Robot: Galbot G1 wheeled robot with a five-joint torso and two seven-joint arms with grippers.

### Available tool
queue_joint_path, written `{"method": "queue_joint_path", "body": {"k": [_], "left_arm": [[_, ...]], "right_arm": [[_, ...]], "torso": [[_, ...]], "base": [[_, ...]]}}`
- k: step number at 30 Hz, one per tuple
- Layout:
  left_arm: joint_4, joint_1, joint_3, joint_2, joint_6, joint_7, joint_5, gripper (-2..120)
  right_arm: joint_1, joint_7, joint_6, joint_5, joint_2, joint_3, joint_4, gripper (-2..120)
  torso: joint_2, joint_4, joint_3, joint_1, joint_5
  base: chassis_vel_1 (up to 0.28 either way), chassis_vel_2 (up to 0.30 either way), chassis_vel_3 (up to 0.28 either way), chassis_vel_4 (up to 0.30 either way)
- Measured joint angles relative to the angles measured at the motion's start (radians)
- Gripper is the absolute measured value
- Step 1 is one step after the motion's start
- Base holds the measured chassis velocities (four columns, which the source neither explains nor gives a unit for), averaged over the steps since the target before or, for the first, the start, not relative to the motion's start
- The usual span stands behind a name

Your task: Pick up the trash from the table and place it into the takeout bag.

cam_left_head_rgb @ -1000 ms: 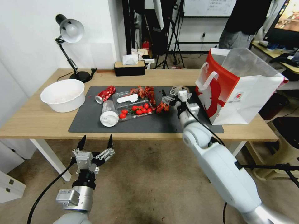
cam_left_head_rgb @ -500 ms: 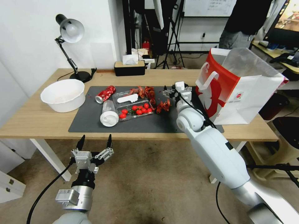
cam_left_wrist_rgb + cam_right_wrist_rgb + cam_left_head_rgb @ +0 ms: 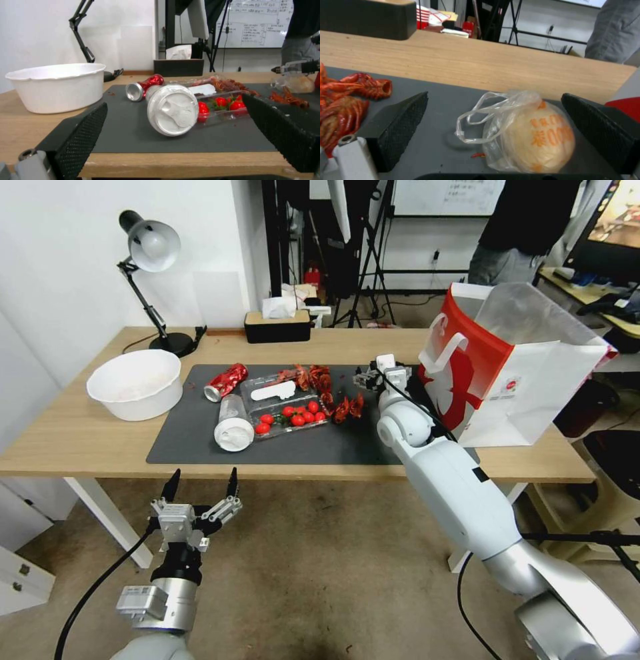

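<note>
Right gripper [image 3: 493, 130] fingers [image 3: 400, 125] spread wide either side of a small clear bag [image 3: 523, 132] with a beige, orange-printed item inside, not touching it; looks lined up to close on it, bag sits on the dark mat [image 3: 333, 443] just beside the takeout bag [image 3: 507, 373], so a short carry once grabbed. Takeout bag stands upright, mouth open, at the mat's right end, probably so things can be dropped in from above. Crayfish shells [image 3: 349, 408] lie left of the takeout bag, near the right gripper [image 3: 371, 378]. Farther left of the takeout bag: clear tray with red tomatoes [image 3: 293, 415], white-lidded cup [image 3: 233, 428] on its side, crushed red can [image 3: 225, 381], all loose on the mat, none bagged yet. White bowl [image 3: 137, 383] sits on the bare counter [image 3: 80, 440], well apart from the takeout bag. Left gripper [image 3: 202, 493] hangs in front of the counter's front edge, far from the takeout bag, fingers [image 3: 83, 132] spread and holding nothing, idle; its wrist view looks across at the cup's lid [image 3: 173, 113]
</note>
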Motion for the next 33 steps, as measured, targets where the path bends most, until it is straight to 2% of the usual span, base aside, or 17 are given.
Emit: {"method": "queue_joint_path", "body": {"k": [14, 33], "left_arm": [[-0.002, -0.005, -0.002, 0.009, -0.002, 0.000, -0.019, 100], [0.005, -0.013, 0.010, 0.018, 0.000, -0.001, -0.021, 100]], "right_arm": [[0.055, -0.013, 0.004, -0.038, 0.080, 0.028, -0.176, 100], [0.076, -0.026, 0.007, -0.059, 0.086, 0.056, -0.288, 100]], "torso": [[0.000, 0.0000, 0.000, 0.000, 0.0000], [0.000, 0.0000, 0.000, 0.000, 0.0000]], "base": [[0.000, 0.000, 0.000, 0.000], [0.000, 0.000, 0.000, 0.000]]}}
